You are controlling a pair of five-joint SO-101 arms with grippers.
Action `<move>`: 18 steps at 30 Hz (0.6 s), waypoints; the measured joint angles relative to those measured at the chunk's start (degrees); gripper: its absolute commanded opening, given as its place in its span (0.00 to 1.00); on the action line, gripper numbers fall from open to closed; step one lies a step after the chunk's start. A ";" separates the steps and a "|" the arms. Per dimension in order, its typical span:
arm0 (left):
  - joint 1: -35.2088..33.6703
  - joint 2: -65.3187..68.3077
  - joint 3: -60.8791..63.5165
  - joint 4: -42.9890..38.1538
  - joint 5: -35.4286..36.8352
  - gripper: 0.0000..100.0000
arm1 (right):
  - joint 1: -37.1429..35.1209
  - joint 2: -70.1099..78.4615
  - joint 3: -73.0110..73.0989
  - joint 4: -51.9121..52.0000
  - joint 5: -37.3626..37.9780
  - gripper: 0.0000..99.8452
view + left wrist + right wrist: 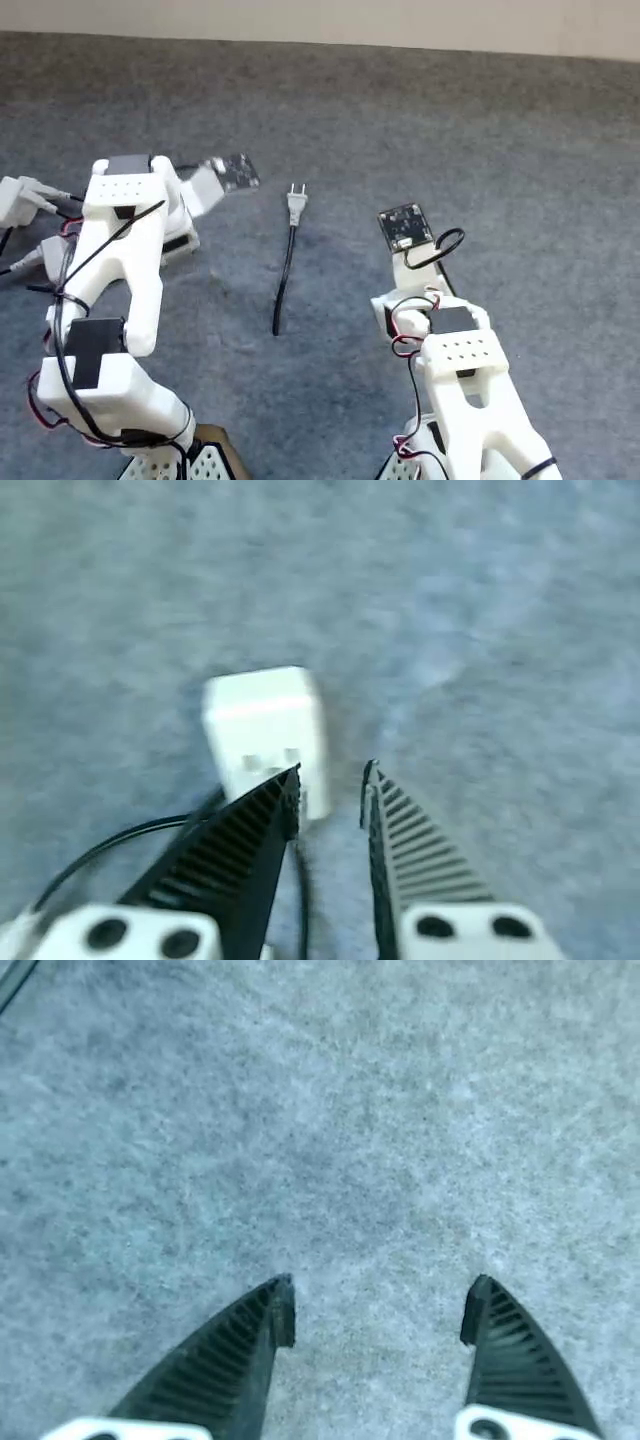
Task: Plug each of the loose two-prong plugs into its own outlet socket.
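Note:
A loose two-prong plug point(296, 202) lies on the grey carpet between the two arms, prongs pointing away, its black cord point(285, 275) trailing back toward me. In the left wrist view a white outlet block point(265, 730) sits on the carpet just beyond my left gripper point(330, 780), which is open by a narrow gap with nothing in it. One fingertip point(285, 790) overlaps the block's near edge, and a thin black cord point(120, 845) runs beside it. My right gripper point(378, 1310) is open over bare carpet, holding nothing.
White plug-like pieces point(22, 197) with cords lie at the far left edge of the carpet, beside the left arm point(120, 250). The right arm point(460, 360) stands at the lower right. A dark cord point(15, 980) crosses the corner of the right wrist view.

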 measured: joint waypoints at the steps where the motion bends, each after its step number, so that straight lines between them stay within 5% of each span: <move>1: -0.26 0.18 -0.79 -1.58 1.67 0.18 | 0.00 0.00 0.00 0.00 0.00 0.27; 10: -3.96 9.85 -5.80 -14.77 8.53 0.18 | 0.00 0.00 0.00 0.00 0.00 0.27; 18: -2.99 10.64 -7.12 -0.18 6.95 0.18 | 0.00 0.00 0.00 0.00 0.00 0.27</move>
